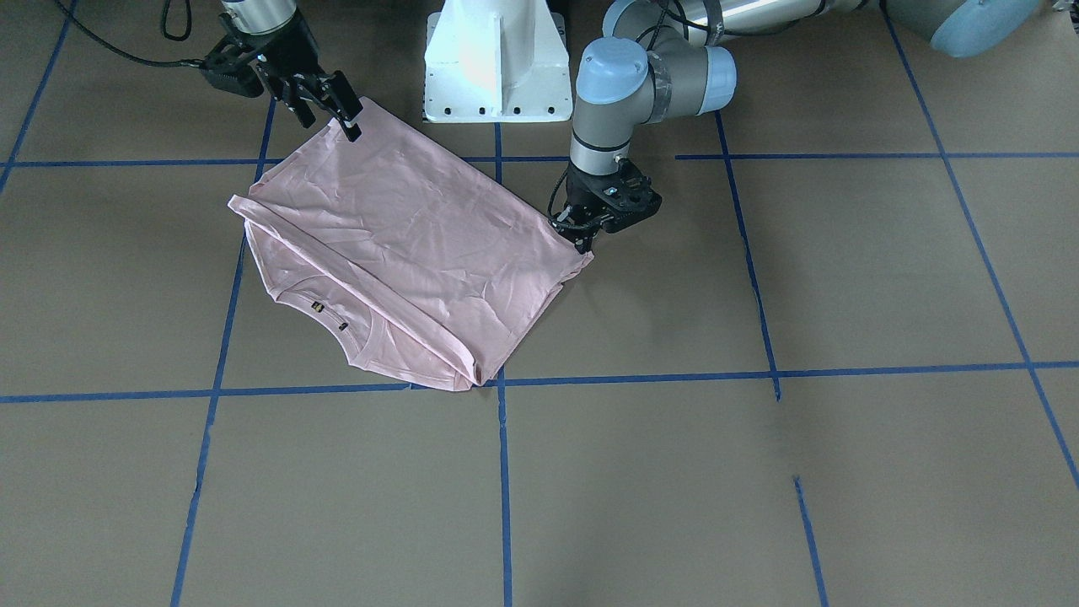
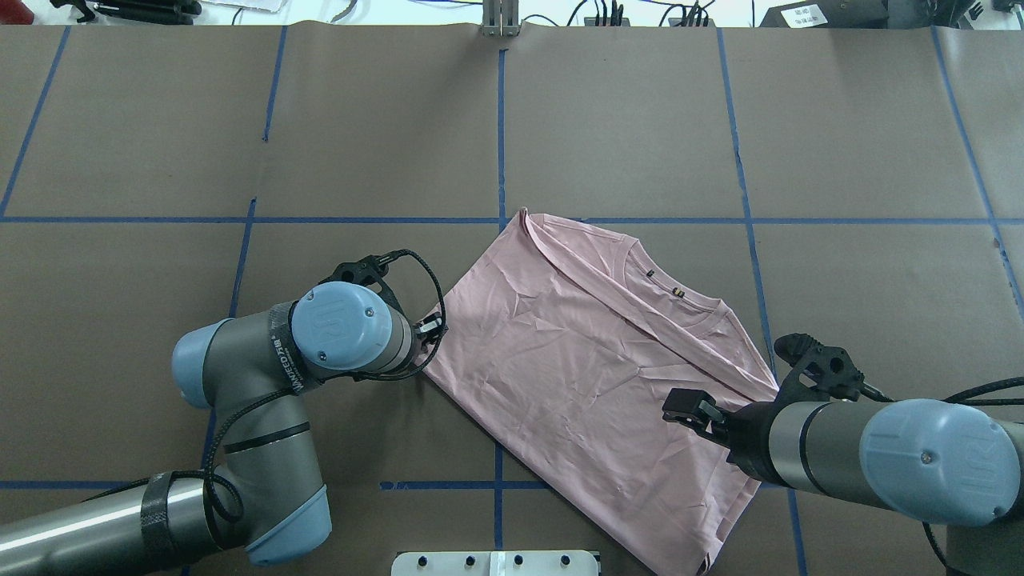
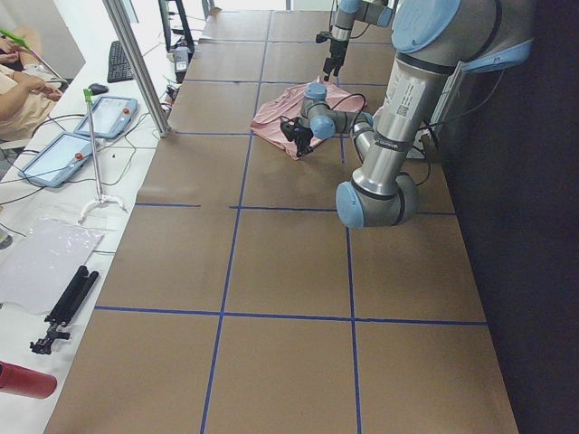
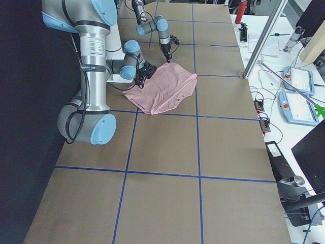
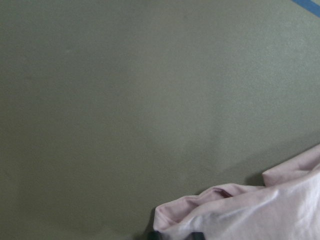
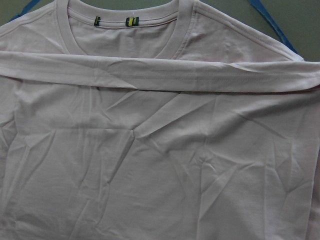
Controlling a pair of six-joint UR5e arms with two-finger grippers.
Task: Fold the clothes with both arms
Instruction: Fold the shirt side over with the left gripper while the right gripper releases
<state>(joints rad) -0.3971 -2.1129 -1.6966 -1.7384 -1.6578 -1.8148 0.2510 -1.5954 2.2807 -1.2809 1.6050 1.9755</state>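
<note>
One table: brown top crossed by blue tape lines.
Two arms: the left arm comes in at the shirt's left side. The right arm stretches over the shirt's near, right part.
T-shirt: pale pink, already doubled over and lying flat on the table in front of the base, slightly to the robot's right. Its long axis runs diagonally from far-left to near-right. No print shows.
Folded-over hem: a straight band laid across the shirt just short of the neck.
Left gripper: low, at the shirt's left corner. It is narrow, and its wrist view shows the corner bunched right at the fingertips, so I judge it pinches the cloth.
Right gripper: raised clear of the cloth and holding nothing; its wrist view takes in the shirt's full width from above. It is wide open.
Collar: at the far-right end, away from both grippers.
Near corner: not held by the right gripper. It lies below that gripper and back toward the base, at the other end of the edge the left gripper has. The left is already at its corner; the right stays raised.
</note>
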